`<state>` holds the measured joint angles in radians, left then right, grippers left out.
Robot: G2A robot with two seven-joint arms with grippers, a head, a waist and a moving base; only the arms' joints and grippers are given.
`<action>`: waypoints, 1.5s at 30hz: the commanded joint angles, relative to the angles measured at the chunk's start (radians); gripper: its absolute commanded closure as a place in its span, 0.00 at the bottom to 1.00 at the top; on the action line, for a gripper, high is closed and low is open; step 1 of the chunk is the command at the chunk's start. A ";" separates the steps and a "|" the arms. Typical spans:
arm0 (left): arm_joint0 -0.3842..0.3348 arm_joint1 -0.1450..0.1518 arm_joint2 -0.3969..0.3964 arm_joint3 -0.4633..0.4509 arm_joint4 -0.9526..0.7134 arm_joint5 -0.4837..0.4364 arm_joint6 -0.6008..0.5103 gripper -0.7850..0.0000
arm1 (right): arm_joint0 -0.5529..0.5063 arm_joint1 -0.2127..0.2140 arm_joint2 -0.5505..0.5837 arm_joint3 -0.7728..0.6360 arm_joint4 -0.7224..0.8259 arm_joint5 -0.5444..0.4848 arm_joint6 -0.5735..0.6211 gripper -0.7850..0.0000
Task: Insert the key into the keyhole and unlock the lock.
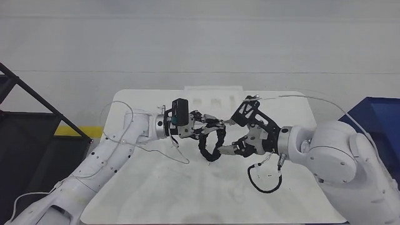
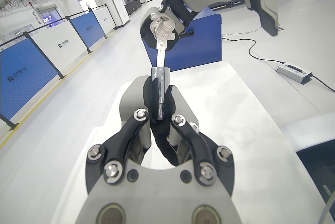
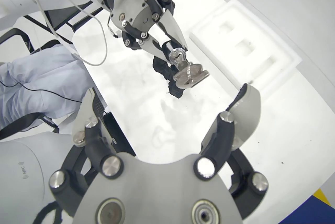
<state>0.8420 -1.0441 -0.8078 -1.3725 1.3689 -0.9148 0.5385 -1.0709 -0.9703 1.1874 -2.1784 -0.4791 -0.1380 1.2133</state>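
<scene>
**Top view.** The white table [image 1: 187, 194] has bare top from its middle toward 6 o'clock. A white foam tray [image 1: 212, 95] lies along the far edge at 12 o'clock. Off the table, a black frame [image 1: 25, 100] stands at 9 o'clock and a blue bin [image 1: 381, 115] at 3 o'clock. The two arms meet above the table's middle. The left gripper [image 1: 219, 125] comes in from 8 o'clock and the right gripper [image 1: 228, 137] from 3 o'clock. The lock's black cable [image 1: 212, 149] hangs in a loop under them, above the tabletop.

**Left wrist view.** The left gripper [image 2: 159, 94] is pinched onto the cable lock [image 2: 161, 78], with the chrome barrel sticking out past its fingertips. The key [image 2: 162, 28] sits blade-first in the keyhole. The right gripper [image 2: 213, 31] is spread wide. One of its fingers [image 2: 264, 12] is well apart from the key. The other is directly behind the key's head, and I cannot tell whether it touches.

**Right wrist view.** The right gripper [image 3: 167, 91] is wide open and holds nothing. The key [image 3: 191, 75] lies ahead of its fingertips, seated in the lock [image 3: 176, 55], which the left gripper [image 3: 172, 50] clamps. The foam tray [image 3: 248, 47] lies beyond, near the table [image 3: 136, 104] edge.
</scene>
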 commanded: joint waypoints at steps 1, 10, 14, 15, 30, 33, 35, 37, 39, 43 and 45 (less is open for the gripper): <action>0.012 0.004 -0.015 -0.017 -0.030 -0.014 -0.043 1.00 | -0.011 0.004 0.014 -0.002 0.013 -0.022 0.005 0.00; 0.049 0.014 -0.065 -0.064 -0.204 -0.064 -0.246 1.00 | -0.047 0.013 0.061 -0.020 0.017 -0.039 -0.008 0.00; 0.058 0.017 -0.086 -0.083 -0.261 -0.061 -0.322 1.00 | -0.047 0.013 0.061 -0.020 0.017 -0.039 -0.008 0.00; 0.060 0.018 -0.091 -0.088 -0.272 -0.059 -0.340 1.00 | -0.047 0.013 0.061 -0.020 0.017 -0.039 -0.008 0.00; 0.059 0.010 -0.093 -0.111 -0.330 -0.072 -0.478 1.00 | -0.014 0.032 0.054 -0.042 -0.137 -0.354 0.008 0.00; 0.053 0.006 -0.088 -0.103 -0.338 -0.074 -0.489 1.00 | -0.017 0.035 0.042 -0.047 -0.168 -0.425 -0.029 0.00; 0.048 0.003 -0.084 -0.099 -0.342 -0.075 -0.495 1.00 | -0.017 0.035 0.026 -0.050 -0.190 -0.450 -0.051 0.00; 0.044 0.000 -0.081 -0.095 -0.346 -0.073 -0.499 1.00 | -0.014 0.034 0.005 -0.049 -0.209 -0.461 -0.063 0.00; 0.041 -0.003 -0.077 -0.093 -0.348 -0.072 -0.503 1.00 | -0.007 0.034 -0.013 -0.042 -0.227 -0.463 -0.070 0.00; 0.037 -0.008 -0.074 -0.090 -0.350 -0.075 -0.508 1.00 | 0.004 0.032 -0.042 -0.034 -0.244 -0.460 -0.089 0.00; 0.035 -0.010 -0.073 -0.090 -0.347 -0.078 -0.508 1.00 | 0.009 0.032 -0.054 -0.031 -0.247 -0.461 -0.096 0.00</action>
<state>0.8779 -1.0530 -0.8809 -1.4621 1.0199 -0.9913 0.0304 -1.0641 -0.9386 1.1384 -2.2110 -0.7256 -0.5985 1.1204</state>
